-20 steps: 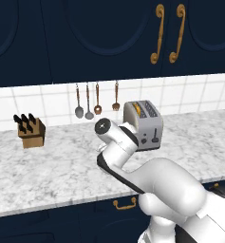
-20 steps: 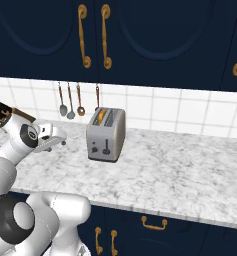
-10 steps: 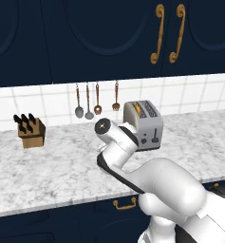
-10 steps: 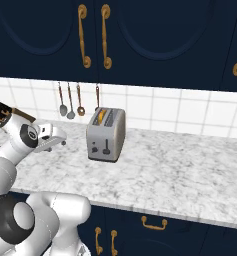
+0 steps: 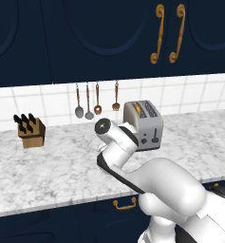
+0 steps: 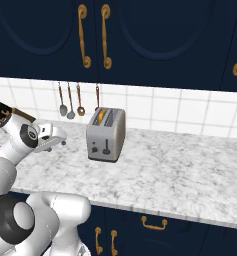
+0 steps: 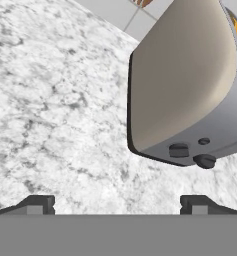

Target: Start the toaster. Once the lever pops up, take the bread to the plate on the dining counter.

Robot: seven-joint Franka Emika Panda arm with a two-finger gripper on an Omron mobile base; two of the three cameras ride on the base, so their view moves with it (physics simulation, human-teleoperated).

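The silver-grey toaster stands on the marble worktop near the tiled wall. The bread sits down in one slot, with just its golden top edge showing. On the end face are the dark lever and a small dial. My gripper hovers open a little to the left of the toaster, above the worktop, with nothing between its fingers. The plate and the dining counter are out of view.
A wooden knife block stands at the left by the wall. Several utensils hang on the tiles behind the toaster. Navy cabinets with gold handles run overhead. The marble worktop stretches bare to the right.
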